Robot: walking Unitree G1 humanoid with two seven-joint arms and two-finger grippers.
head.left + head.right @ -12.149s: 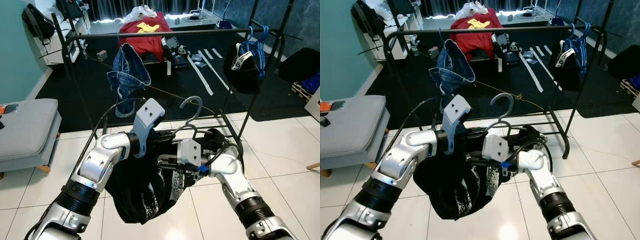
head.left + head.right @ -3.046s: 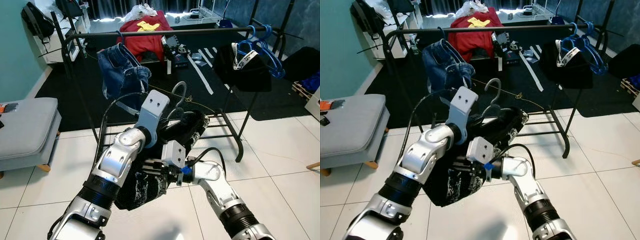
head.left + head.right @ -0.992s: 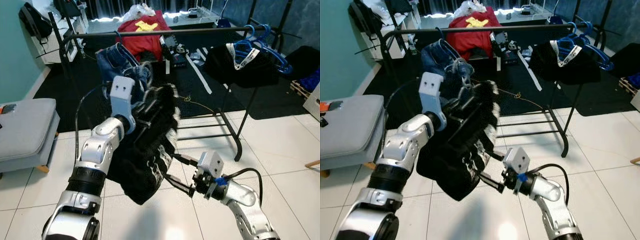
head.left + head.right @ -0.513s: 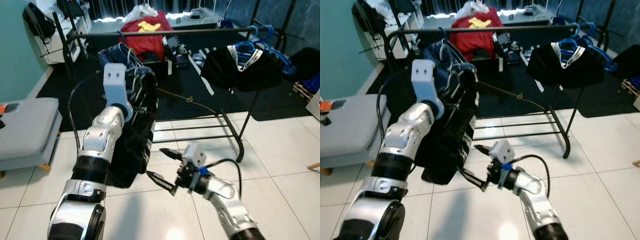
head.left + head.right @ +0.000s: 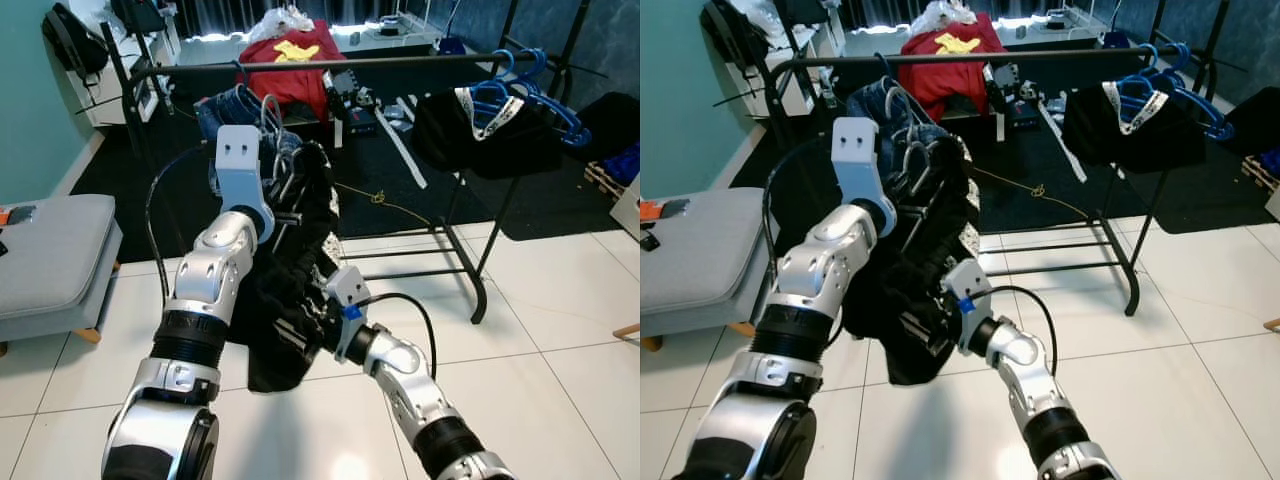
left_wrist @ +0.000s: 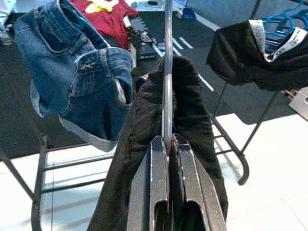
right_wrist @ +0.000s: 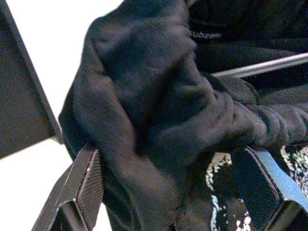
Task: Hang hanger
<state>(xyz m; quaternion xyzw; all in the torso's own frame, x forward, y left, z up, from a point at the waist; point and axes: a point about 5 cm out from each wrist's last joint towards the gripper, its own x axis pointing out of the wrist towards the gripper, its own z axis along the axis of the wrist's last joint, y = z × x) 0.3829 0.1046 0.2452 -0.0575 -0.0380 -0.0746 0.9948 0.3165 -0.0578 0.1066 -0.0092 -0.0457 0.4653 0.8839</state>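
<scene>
1. The left gripper [image 6: 166, 159] was clamped on the metal hanger [image 6: 167, 67], raised just below the rail [image 5: 330, 66].
2. The right gripper [image 7: 168, 192] stood wide open around a fold of the black garment [image 5: 290, 290] draped on that hanger.
3. The hanger's stem ran upright, straight out from the left fingers.
4. Denim shorts [image 5: 232, 110] hung on the rail just beside; one black garment on blue hangers [image 5: 520, 95] hung farther right.

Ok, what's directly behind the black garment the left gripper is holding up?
Behind the black garment hang denim shorts on the clothes rack. The left gripper pinches the metal hanger. The garment hides the shorts' lower part in the eye views.
</scene>
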